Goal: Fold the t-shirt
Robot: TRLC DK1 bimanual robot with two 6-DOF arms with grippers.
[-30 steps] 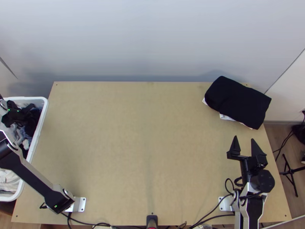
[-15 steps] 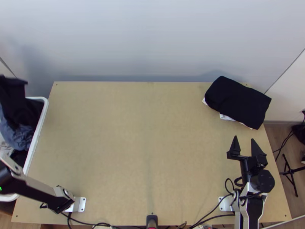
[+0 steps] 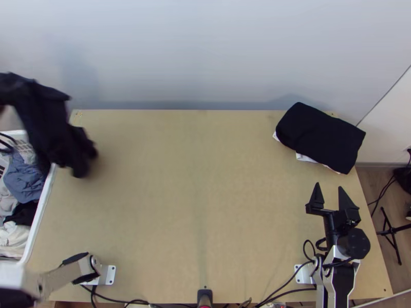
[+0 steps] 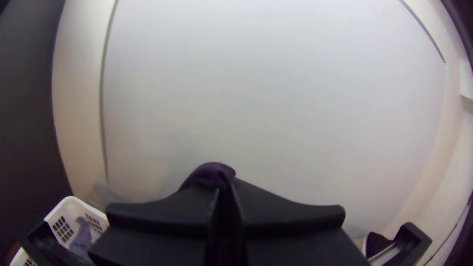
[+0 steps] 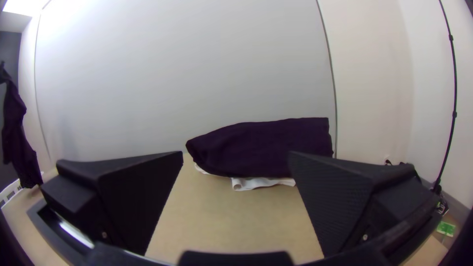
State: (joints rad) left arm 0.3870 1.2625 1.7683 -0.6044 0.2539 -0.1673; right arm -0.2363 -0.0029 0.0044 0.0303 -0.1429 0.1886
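Observation:
A black garment (image 3: 51, 123), likely the t-shirt, hangs bunched and unfolded above the basket and the table's far left corner. In the left wrist view, my left gripper (image 4: 225, 197) is shut on a piece of this dark cloth (image 4: 213, 172), which pokes up past the fingertips. The right wrist view has the garment (image 5: 19, 138) dangling at the far left. Over the table's right side, my right gripper (image 3: 329, 187) stands open and holds nothing; in its own wrist view this gripper (image 5: 236, 155) has its fingers wide apart.
A folded black cloth (image 3: 321, 136) lies on white cloth (image 3: 306, 158) at the table's far right corner, beyond the right gripper. Left of the table (image 3: 195, 205), a white basket (image 3: 42, 205) holds mixed clothes, among them a blue one (image 3: 23, 177).
The black garment has come up out of the basket and swung right over the table's far left corner. The left arm has risen and turned; the right arm has kept still.

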